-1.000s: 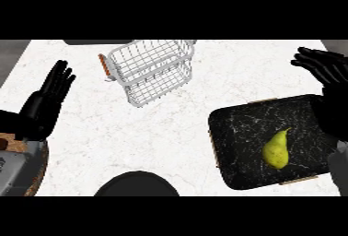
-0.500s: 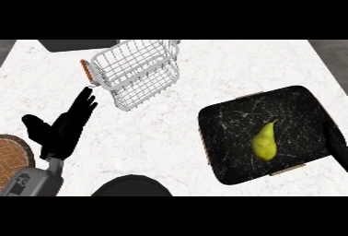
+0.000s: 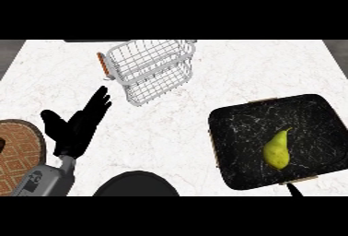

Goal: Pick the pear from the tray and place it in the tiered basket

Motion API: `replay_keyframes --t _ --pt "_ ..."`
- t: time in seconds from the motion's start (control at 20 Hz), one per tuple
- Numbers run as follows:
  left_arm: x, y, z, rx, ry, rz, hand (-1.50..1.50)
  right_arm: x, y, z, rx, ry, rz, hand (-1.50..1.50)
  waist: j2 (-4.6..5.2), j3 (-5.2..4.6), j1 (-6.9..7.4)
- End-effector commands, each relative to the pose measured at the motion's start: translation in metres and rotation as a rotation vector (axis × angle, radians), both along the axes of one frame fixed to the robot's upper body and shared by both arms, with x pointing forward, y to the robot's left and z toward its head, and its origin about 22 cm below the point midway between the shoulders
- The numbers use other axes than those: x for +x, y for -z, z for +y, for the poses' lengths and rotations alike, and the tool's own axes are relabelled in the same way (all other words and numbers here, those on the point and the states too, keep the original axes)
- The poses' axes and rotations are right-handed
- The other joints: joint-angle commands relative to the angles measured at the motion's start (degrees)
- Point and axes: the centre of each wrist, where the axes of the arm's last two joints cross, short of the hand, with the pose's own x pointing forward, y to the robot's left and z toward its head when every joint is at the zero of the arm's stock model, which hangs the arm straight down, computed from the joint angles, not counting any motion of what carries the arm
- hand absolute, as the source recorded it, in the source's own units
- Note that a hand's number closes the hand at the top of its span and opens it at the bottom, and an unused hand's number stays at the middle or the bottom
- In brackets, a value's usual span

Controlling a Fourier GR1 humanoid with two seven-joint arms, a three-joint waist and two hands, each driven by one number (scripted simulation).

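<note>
Pear point(image 3: 277, 150) lies mid-tray point(image 3: 231, 120), well apart from the tiered basket point(image 3: 151, 69).

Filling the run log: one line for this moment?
pear: on tray | basket: no fruit | left hand: open | right hand: barely visible

Your white marble counter point(image 3: 224, 69) carries the wire basket point(image 3: 151, 69), the black tray point(image 3: 279, 138), and a brown mat point(image 3: 17, 152) at left.

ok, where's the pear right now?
In the head view the pear lies at the right, inside the black tray, near its middle, well away from the wire tiered basket at upper centre.
</note>
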Motion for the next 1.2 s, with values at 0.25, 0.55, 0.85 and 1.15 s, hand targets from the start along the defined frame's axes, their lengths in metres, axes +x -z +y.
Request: replay_keyframes --t 0.25,0.55,0.85,1.15 --pt "0.009 -0.014 -0.014 0.005 0.044 -0.023 0.00 -0.057 -0.005 0.005 -0.024 0.220 0.333 -1.50 1.81 -0.38 2.28" --pt "0.006 -0.014 -0.026 0.009 0.083 -0.023 0.00 -0.038 -0.027 0.026 0.060 0.231 0.416 -1.50 1.78 -0.20 4.69" --pt "0.009 -0.013 -0.040 0.006 0.083 -0.012 0.00 -0.017 -0.038 0.036 0.063 0.322 0.585 -1.50 1.61 -0.08 4.77" --pt "0.016 -0.013 -0.032 -0.001 0.083 0.007 0.00 0.031 -0.060 0.061 0.095 0.392 0.702 -1.50 1.15 0.06 4.96"
